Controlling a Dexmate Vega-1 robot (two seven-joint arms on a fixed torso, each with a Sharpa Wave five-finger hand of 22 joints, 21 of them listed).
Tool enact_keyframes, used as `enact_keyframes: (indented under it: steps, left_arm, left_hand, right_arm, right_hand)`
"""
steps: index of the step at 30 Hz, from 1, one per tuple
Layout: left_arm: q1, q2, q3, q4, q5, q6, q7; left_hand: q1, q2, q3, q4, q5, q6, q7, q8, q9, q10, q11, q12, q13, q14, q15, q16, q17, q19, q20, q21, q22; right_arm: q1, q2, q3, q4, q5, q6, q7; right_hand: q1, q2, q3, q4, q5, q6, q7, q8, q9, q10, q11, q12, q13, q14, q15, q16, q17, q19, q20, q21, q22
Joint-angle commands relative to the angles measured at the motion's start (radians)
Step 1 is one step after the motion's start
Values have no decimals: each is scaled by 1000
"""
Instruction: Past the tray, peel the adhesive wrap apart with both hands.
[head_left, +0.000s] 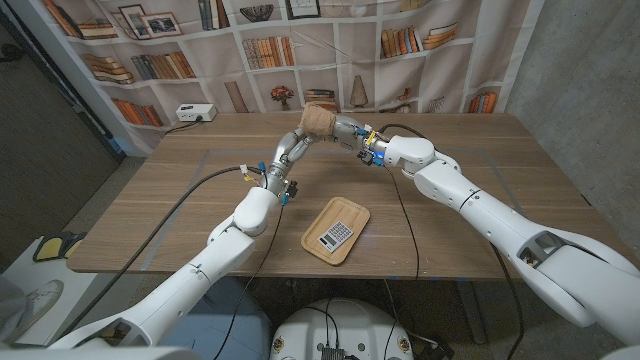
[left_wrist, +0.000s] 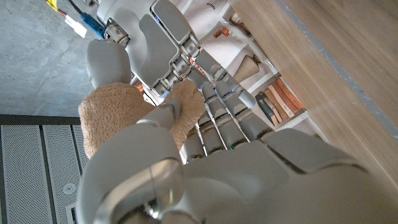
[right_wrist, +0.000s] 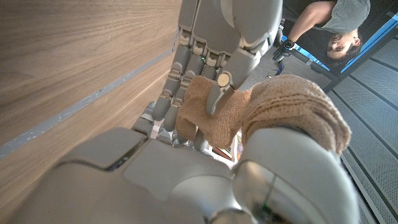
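Tan adhesive wrap (head_left: 318, 121) held up over the table, beyond the wooden tray (head_left: 336, 231). Left hand (head_left: 291, 150) partly closed on it, right hand open against it, fingers around roll and loose flap. Soft, light, self-clinging, probably; best pinched firmly at the flap's free edge, roll gripped whole.

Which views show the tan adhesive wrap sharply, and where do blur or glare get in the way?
Head view: evenly lit, adhesive wrap small but sharp between the left hand and right hand. Left wrist view: near hand casing soft, wrap weave clear. Right wrist view: weave crisp, foreground casing blurred, mild sheen on the table.
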Motion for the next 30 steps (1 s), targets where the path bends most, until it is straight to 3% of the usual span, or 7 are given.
enact_keyframes:
  steps: [1, 8, 24, 26, 28, 30]
  left_arm:
    - [5, -11, 1, -6, 13, -2, 17]
    - [10, -19, 0, -12, 20, 0, 34]
    - [34, -57, -16, -5, 34, -25, 106]
    - [39, -61, -18, -7, 24, -21, 109]
    - [43, -67, -21, -5, -2, -20, 100]
    - [45, -70, -22, -2, -16, -23, 93]
  left_hand:
    - [33, 2, 25, 27, 1, 23, 1, 12, 15, 38, -11, 20, 21, 55, -23, 33, 26, 5, 3, 31, 25]
    - [77, -3, 37, 56, 2, 40, 26, 33, 51, 128, -25, 80, 87, 172, -25, 108, 84, 10, -3, 108, 79]
    - [118, -9, 43, 55, 0, 80, 33, 59, 88, 175, -28, 151, 167, 229, -26, 131, 129, 6, -8, 181, 117]
    - [126, -9, 37, 50, -1, 84, 38, 64, 100, 181, -27, 167, 185, 254, -22, 145, 146, 2, 0, 199, 127]
    - [156, -3, 33, 46, 1, 64, 30, 71, 144, 176, -31, 214, 245, 289, -16, 174, 199, -34, 27, 252, 175]
    - [195, -3, 15, 52, 2, 36, 25, 102, 231, 144, -35, 283, 364, 323, -11, 235, 300, -81, 42, 345, 249]
  right_arm:
    - [-9, -12, 4, -20, 0, -5, -10]
    - [-11, -14, 6, -22, 4, -9, -11]
    - [-15, -22, 12, -30, 3, -18, -25]
    - [-14, -22, 12, -27, 3, -17, -25]
    - [-15, -22, 13, -24, 4, -17, -27]
    - [-14, -21, 14, -22, 5, -17, -27]
  right_hand:
    - [7, 4, -3, -5, -1, -31, 25, 4, 0, -6, -1, 3, 0, -52, -6, 3, 3, 3, -1, 3, 2]
    - [4, 5, -4, -5, -2, -29, 26, 3, 0, -5, 0, 4, 0, -51, -6, 3, 3, 3, 0, 4, 2]
    - [1, 7, -5, -5, -4, -27, 25, 3, 0, -3, 1, 4, 0, -50, -7, 4, 3, 4, -1, 4, 2]
    - [1, 7, -5, -5, -4, -26, 23, 3, 0, -3, -2, 4, 0, -50, -9, 4, 3, 4, -4, 4, 2]
    - [1, 7, -5, -5, -4, -25, 26, 3, 0, -2, -1, 4, 0, -50, -8, 4, 3, 5, -1, 4, 2]
    - [1, 7, -5, -5, -4, -25, 27, 3, 0, -1, -1, 4, 0, -49, -8, 4, 3, 5, -1, 4, 2]
